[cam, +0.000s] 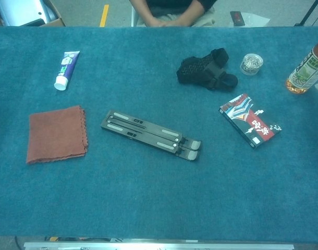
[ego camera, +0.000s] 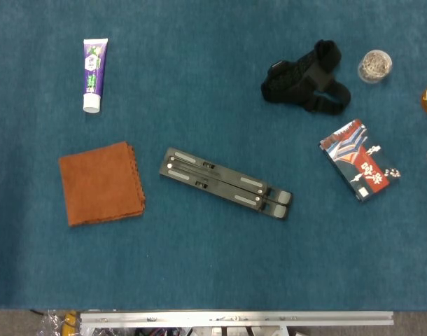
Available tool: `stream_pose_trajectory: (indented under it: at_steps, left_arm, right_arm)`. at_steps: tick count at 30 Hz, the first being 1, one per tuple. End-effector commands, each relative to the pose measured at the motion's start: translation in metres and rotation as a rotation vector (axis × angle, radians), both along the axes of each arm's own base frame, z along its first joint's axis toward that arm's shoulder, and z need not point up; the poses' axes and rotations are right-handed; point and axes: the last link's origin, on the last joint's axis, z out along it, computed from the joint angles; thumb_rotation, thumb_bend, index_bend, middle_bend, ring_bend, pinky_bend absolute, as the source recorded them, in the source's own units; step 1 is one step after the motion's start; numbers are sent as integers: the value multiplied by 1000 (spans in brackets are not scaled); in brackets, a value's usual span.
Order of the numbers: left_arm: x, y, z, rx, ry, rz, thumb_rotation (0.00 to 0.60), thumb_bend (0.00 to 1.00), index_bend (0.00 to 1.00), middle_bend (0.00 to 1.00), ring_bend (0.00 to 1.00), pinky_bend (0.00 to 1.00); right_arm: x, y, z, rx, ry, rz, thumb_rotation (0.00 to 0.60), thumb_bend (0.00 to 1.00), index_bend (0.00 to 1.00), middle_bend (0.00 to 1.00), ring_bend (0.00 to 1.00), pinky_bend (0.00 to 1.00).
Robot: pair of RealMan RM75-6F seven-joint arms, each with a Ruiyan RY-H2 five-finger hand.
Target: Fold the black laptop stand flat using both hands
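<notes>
Chest view | laptop stand (cam: pixel 151 135) flat | blue cloth table (cam: pixel 148 198)

Even overhead light, soft short shadows, no glare, slightly soft focus, bluish cast, mild grain

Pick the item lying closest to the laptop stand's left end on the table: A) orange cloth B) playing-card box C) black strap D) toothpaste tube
A: the orange cloth lies just beside the left end of the laptop stand, while the toothpaste tube sits further back near the far left.
</notes>
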Motion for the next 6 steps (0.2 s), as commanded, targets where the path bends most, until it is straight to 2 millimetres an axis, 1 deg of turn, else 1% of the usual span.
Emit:
stream_pose_trajectory:
  at_steps: [1,6]
  left_arm:
    - [0,-1,0,1,-3,0,600,282,0,0,0,0]
    - [0,-2,1,4,-5,-4,600,282,0,0,0,0]
  right_arm:
    - [0,1,2,-5,-5,1,600,216,0,190,0,76]
    - [1,3,6,-17,-11,4,600,216,0,190,0,75]
